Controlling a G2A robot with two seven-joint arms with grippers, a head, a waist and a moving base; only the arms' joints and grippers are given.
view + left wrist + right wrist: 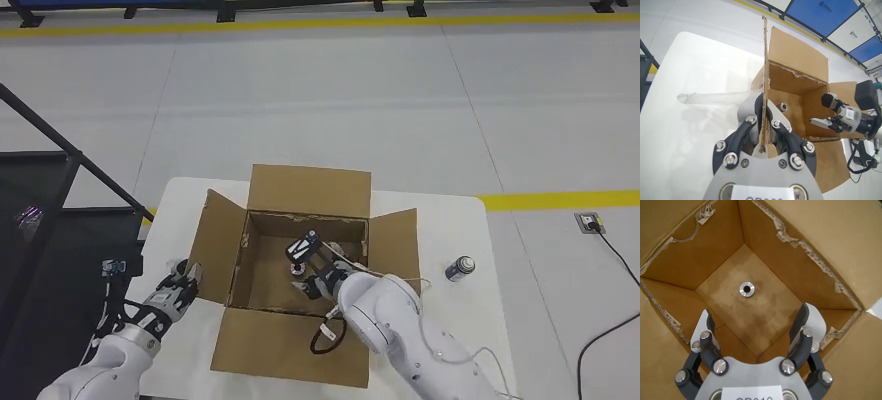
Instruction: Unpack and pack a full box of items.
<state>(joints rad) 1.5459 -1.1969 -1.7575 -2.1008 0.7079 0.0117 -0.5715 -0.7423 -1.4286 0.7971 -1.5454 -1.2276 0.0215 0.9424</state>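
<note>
a big brown cardboard box (310, 190) sits on the white desk (180, 205) with all its flaps folded out. the left end effector (764, 102) is closed tight on the edge of the box's side flap (764, 66), with one finger on each side of the cardboard. the right end effector (755, 310) is down inside the box with its fingers spread wide, and it holds nothing. a small shiny metal tube with a hole in the top (747, 289) stands on the box floor, just past those open fingers and not touching them. a small dark can (460, 268) stands on the desk, out beside the box on the right arm's side. a long clear plastic thing (715, 97) lies on the desk beside the box, near the flap that is held.
</note>
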